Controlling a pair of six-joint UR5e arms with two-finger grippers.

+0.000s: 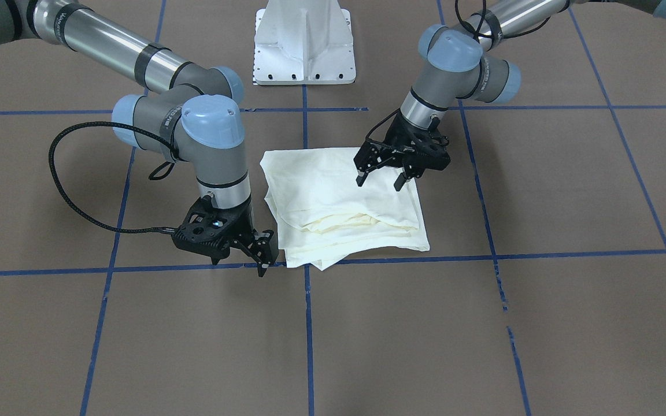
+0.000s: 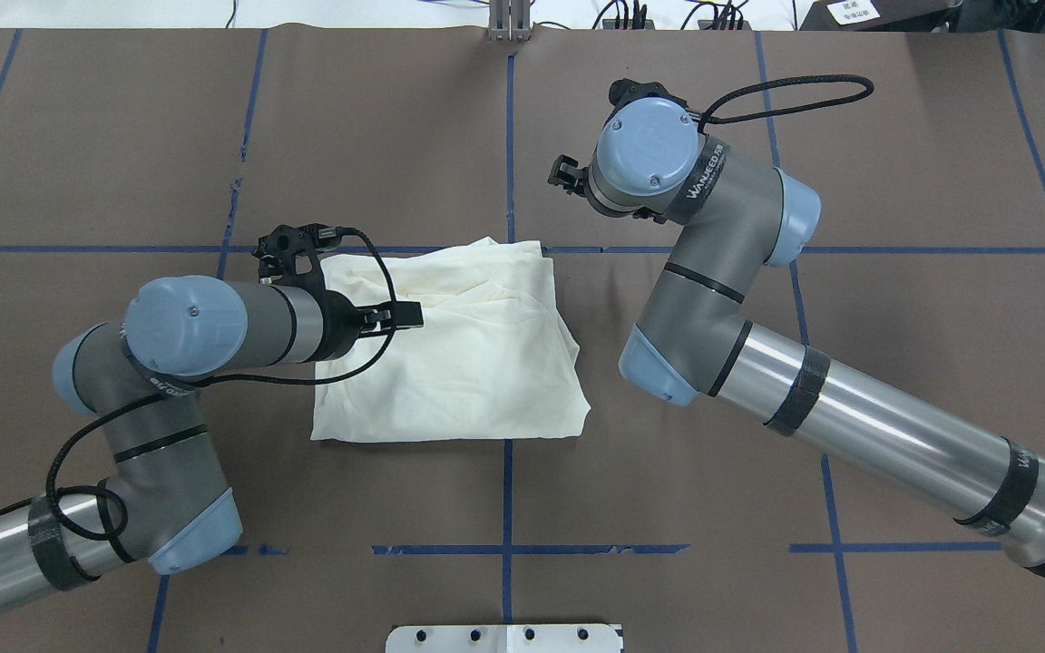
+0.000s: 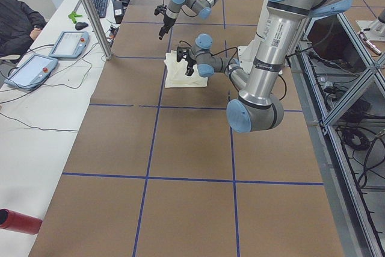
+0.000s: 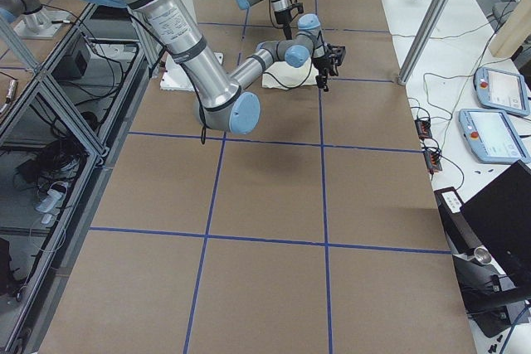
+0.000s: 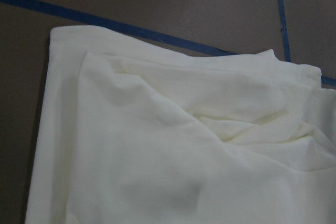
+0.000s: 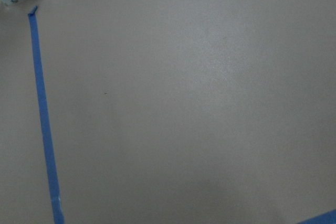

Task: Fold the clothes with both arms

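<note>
2 sets of jaws, parted and empty, over brown blue-taped table with shirt

We are in a robotics lab: a brown table gridded with blue tape, teach pendants and a keyboard on a white side table, and aluminium posts.

The left gripper is held wide, its fingers spread and pointed downward with nothing between them — the left arm is bent above and behind them. The right gripper is likewise parted, fingertips down, the right arm folded directly above.
</note>
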